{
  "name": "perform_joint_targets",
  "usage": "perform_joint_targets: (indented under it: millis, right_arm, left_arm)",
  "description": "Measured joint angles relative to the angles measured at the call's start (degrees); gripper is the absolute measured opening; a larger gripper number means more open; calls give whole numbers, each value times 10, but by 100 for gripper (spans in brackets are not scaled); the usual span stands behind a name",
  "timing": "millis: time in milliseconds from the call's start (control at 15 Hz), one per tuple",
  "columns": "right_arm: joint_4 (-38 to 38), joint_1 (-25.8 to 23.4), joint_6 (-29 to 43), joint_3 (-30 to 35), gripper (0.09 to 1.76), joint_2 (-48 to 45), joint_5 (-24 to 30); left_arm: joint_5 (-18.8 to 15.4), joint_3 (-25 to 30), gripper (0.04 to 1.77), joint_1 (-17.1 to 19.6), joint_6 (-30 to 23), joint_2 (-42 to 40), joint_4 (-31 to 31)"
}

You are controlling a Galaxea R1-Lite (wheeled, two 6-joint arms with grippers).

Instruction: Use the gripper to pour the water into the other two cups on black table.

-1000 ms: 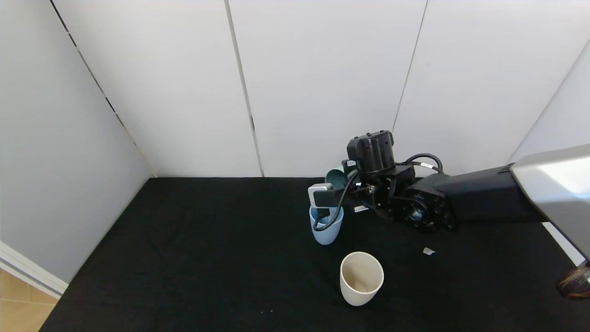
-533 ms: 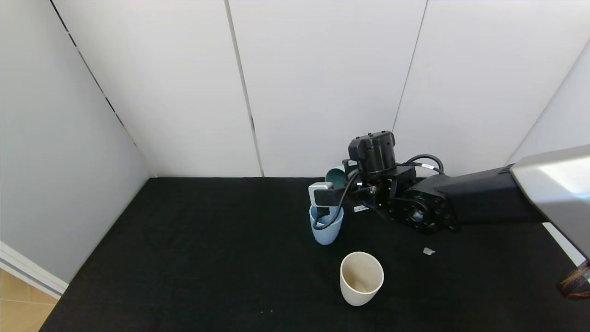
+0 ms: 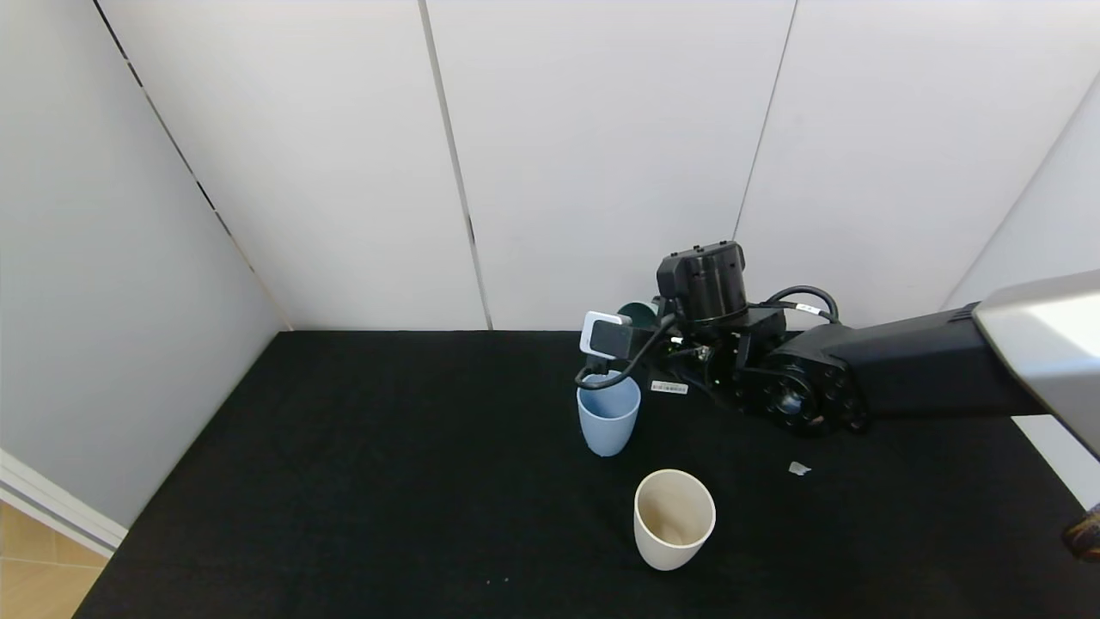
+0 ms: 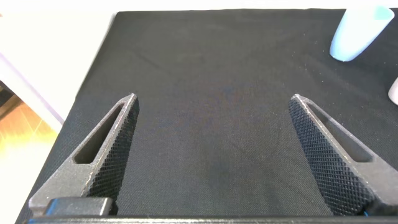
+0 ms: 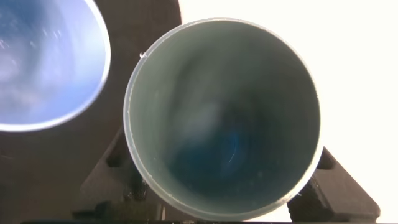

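A: What's hard to see?
B: The green cup (image 3: 638,311), mostly hidden behind the right tool (image 3: 646,331) clenching it, near the desk's (image 3: 344,481) far edge.
A: Its axis?
B: Tipped, mouth toward the blue cup (image 3: 608,419). White cup (image 3: 674,518) stands nearer. Left tool (image 4: 211,155) gapes, parked.

Head cam looking down over the black table (image 3: 344,481) from above. Wrist cams sitting much closer, all three catching the light blue cup (image 3: 608,419) (image 4: 357,34) (image 5: 43,62).

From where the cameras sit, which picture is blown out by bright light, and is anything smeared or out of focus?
Right wrist view: the background beside the green cup is washed out to pure white, and the cup's inside looks smeared; the blue cup is soft too. Left wrist view: the far corner past the table glares white. Head view: evenly lit, the cream cup crisp, only faint shadows.
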Motion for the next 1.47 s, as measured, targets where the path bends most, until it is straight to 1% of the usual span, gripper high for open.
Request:
perform_joint_targets:
  millis: [333, 467, 733, 1000, 1200, 1467]
  right_arm:
    - [1, -10, 143, 46, 120, -41, 0]
    - [0, -18, 170, 77, 120, -66, 2]
    - [-3, -34, 226, 166, 120, -134, 20]
    - [-4, -35, 294, 232, 120, -200, 23]
    - [-6, -31, 306, 279, 120, -242, 25]
    - [-6, -26, 304, 331, 120, -296, 24]
  left_arm:
    - [0, 0, 172, 0, 0, 0, 0]
    - [0, 0, 172, 0, 0, 0, 0]
    - [0, 0, 172, 0, 0, 0, 0]
    - [0, 0, 172, 0, 0, 0, 0]
    - [0, 0, 172, 0, 0, 0, 0]
    - [0, 0, 172, 0, 0, 0, 0]
